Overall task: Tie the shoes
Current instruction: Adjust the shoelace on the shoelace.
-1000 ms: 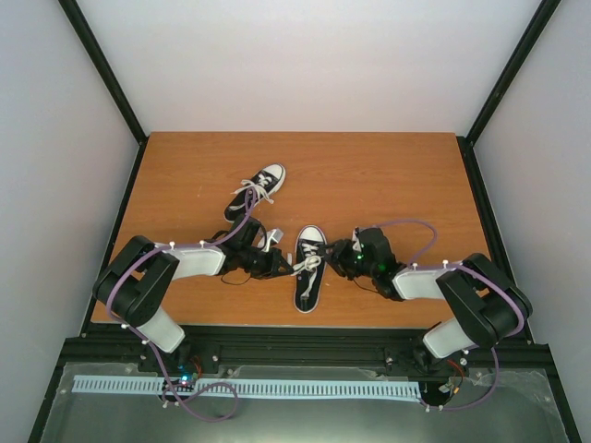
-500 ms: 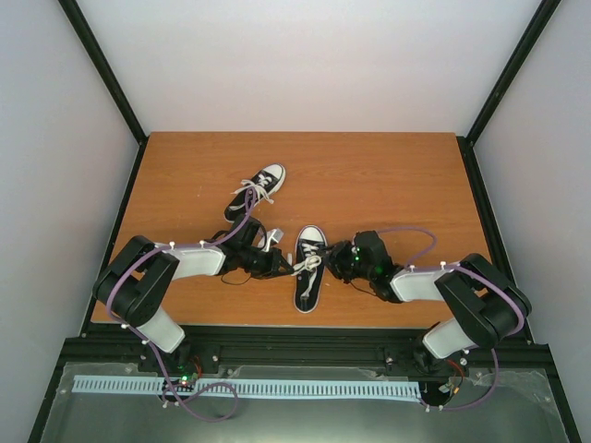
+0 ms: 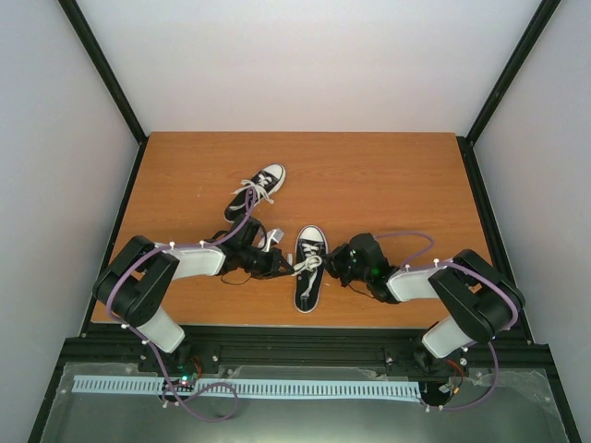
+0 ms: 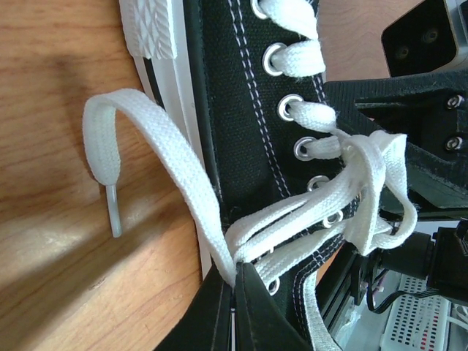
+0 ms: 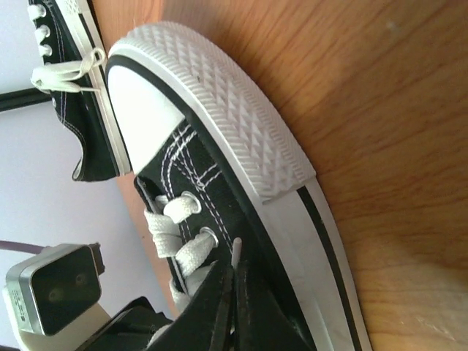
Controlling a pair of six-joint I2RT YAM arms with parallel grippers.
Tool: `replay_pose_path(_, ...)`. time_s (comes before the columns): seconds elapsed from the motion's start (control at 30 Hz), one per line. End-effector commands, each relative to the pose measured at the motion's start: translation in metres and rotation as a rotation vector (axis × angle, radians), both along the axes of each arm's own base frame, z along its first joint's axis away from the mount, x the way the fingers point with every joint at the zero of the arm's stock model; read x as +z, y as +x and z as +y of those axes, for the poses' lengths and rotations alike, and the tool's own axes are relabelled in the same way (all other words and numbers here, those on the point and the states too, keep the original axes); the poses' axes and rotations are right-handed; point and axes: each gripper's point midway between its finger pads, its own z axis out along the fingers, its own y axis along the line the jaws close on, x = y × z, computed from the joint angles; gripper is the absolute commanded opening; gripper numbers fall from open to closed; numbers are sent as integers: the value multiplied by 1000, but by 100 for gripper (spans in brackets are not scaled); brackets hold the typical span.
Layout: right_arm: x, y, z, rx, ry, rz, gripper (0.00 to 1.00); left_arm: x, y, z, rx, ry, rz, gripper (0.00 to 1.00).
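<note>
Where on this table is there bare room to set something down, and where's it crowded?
Bare wood: the table's far right part, beyond the right gripper, and the far left corner beside the far shoe. Crowded: near centre, where it and the left gripper flank the near shoe, each pinching a lace.

Two sneakers, two grippers

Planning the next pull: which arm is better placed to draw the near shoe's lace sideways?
Left, likely: left gripper is shut on the lace beside the near sneaker; what the right gripper pinches is unclear.
</note>
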Motion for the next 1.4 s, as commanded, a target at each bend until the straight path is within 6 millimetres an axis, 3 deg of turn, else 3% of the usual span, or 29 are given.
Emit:
replay_pose_path(0.0,5,9,-8,-67,-31,-26,3,20,15,-8,1,-52,-70,1)
replay_pose_path(0.17,13,11,-35,-132,-140,-71,3,30,21,-10,7,-69,-107,1)
replay_pose_path(0.37,6,8,-69,-194,-193,-69,3,34,24,-10,21,-75,-130,1)
replay_pose_path(0.93,-32,-18,-114,-245,-337,-1,3,36,31,-18,15,-108,-126,1)
replay_pose_path(1.23,-36,-30,-132,-257,-419,-8,3,33,38,-29,-27,-133,-121,1)
replay_pose_path(1.37,-24,-29,-133,-216,-447,-73,6,35,38,-27,-26,-122,-137,1)
